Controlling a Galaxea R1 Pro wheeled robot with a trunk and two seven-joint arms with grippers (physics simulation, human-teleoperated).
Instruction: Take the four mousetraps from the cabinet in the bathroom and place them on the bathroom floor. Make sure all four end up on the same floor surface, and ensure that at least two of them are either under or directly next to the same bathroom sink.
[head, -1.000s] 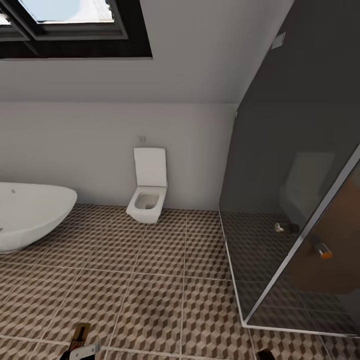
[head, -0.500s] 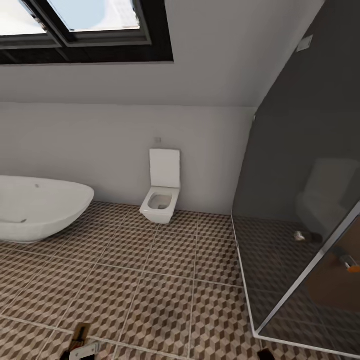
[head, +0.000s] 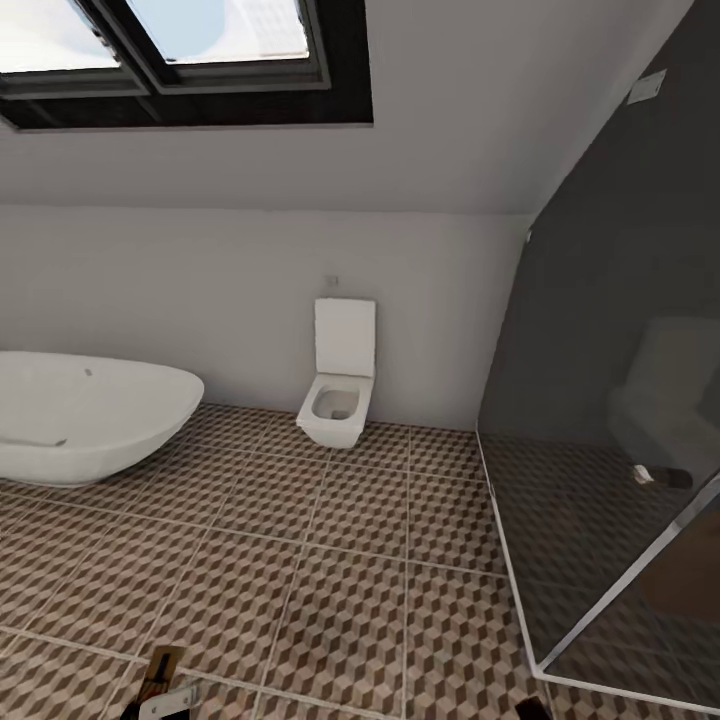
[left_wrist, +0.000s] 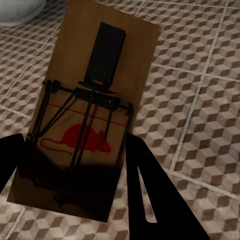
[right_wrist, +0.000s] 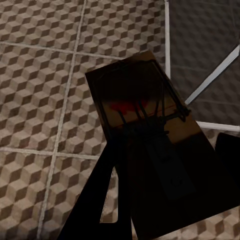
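Observation:
A tan mousetrap (left_wrist: 95, 100) with a red mouse print and a dark wire spring sits between the black fingers of my left gripper (left_wrist: 75, 170), which is shut on it. Its end pokes up at the lower edge of the head view as a small brown board (head: 160, 668). My right gripper (right_wrist: 170, 170) is shut on a second mousetrap (right_wrist: 132, 95), which lies in shadow. Both traps hang above the cube-patterned bathroom floor (head: 330, 560).
A white bathtub (head: 90, 415) stands at the left and a white toilet (head: 340, 395) against the far wall. A dark glass shower enclosure (head: 610, 420) with a metal frame closes off the right side. A skylight (head: 180, 50) is overhead.
The whole head view has shifted: the toilet, tub and shower glass now sit further right in the picture, so the camera has turned left. Both grippers keep their traps.

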